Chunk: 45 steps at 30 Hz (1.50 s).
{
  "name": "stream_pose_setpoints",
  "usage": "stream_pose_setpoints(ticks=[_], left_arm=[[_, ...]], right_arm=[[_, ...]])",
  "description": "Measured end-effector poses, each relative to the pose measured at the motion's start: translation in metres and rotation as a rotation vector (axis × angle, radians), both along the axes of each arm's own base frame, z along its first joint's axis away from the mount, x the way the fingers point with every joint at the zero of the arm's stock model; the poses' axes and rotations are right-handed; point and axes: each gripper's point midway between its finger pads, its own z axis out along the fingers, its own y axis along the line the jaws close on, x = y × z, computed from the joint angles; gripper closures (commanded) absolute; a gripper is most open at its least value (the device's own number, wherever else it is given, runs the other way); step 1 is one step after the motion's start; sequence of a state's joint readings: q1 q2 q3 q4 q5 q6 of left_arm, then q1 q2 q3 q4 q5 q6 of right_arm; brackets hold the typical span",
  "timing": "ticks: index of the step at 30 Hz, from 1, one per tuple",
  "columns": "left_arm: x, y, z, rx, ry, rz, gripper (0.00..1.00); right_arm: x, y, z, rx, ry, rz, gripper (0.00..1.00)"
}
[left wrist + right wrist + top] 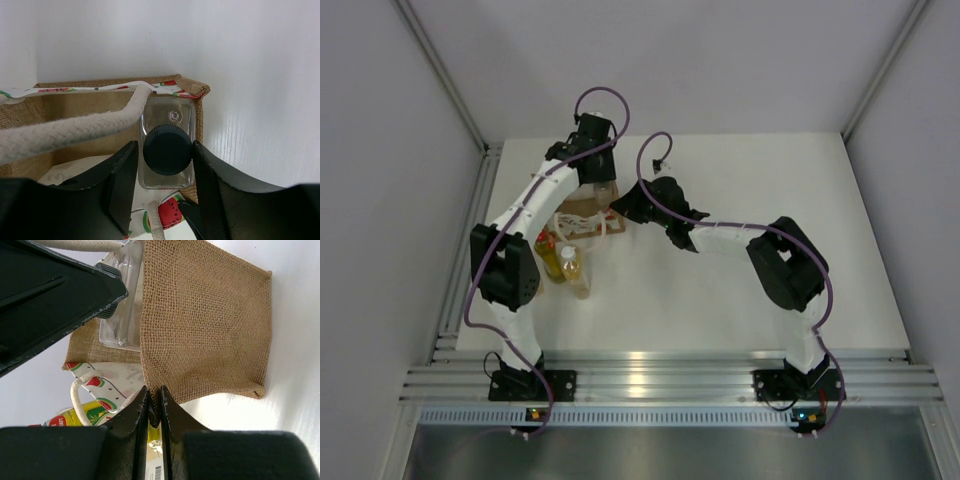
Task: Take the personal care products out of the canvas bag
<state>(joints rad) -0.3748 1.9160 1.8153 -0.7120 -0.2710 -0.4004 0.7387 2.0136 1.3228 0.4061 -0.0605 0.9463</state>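
Note:
The canvas bag (582,212) stands at the back left of the table, its burlap side facing the right wrist view (210,325). A clear bottle with a dark cap (167,112) stands in the bag's corner, and its top shows in the right wrist view (122,315). My left gripper (165,150) reaches into the bag from above (598,185), with its jaws against both sides of this bottle. My right gripper (154,395) is shut on the bag's burlap edge (618,212). A yellow-green bottle with a red cap (548,256) and two amber bottles (572,264) are on the table beside the bag.
A white rope handle (75,130) crosses the bag's mouth, left of the clear bottle. The bottles on the table sit close to the left arm's elbow (505,265). White walls enclose the table on the left, back and right.

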Motion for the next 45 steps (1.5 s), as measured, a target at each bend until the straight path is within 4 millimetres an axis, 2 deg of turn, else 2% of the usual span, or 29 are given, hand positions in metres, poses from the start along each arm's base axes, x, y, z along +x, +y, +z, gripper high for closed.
stream_pose_setpoints(ticks=[9,25,33,36,40,43,45], left_arm=[[0.003,0.000,-0.001,0.029,-0.002,-0.026,0.45],[0.008,0.000,-0.007,0.055,0.000,-0.050,0.49],[0.011,-0.001,-0.009,0.076,0.001,-0.063,0.45],[0.012,-0.001,-0.018,0.085,0.019,-0.065,0.41],[0.008,0.001,-0.048,0.105,0.084,-0.065,0.39],[0.007,0.004,-0.055,0.110,0.102,-0.060,0.43],[0.007,0.004,-0.055,0.106,0.104,-0.057,0.59]], right_arm=[[0.000,0.000,0.000,0.001,-0.001,0.001,1.00],[0.000,0.000,0.000,0.001,-0.002,0.000,1.00],[0.001,0.000,0.001,0.002,-0.002,-0.001,1.00],[0.001,0.000,0.001,0.002,-0.002,0.000,1.00],[0.001,-0.001,0.000,0.001,-0.001,0.001,1.00],[0.000,0.000,0.000,0.001,0.000,0.004,1.00],[0.000,0.000,0.000,0.001,0.000,0.005,1.00]])
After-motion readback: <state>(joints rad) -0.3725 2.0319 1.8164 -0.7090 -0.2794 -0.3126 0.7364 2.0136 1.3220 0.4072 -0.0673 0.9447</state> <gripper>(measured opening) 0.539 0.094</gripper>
